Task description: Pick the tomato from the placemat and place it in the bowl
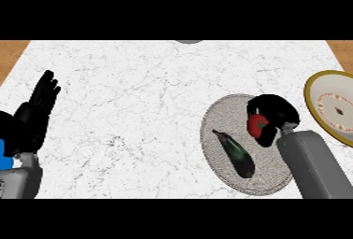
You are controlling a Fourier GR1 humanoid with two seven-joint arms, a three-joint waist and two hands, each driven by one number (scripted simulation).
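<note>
A red tomato [258, 125] sits on the right part of a grey oval placemat [222, 120] in the head view. My right hand [274, 109] is curled round the tomato from above and from the right, hiding its far side. At the right edge stands the bowl [331, 108], yellow-rimmed with a white inside, cut off by the frame. My left hand [38, 108] rests open at the left edge with fingers up, far from the placemat.
A dark eggplant [236, 154] lies slantwise on the placemat, just left of the tomato. The white marble counter [138, 93] spreads between the hands. A grey object [188, 41] peeks in at the far edge.
</note>
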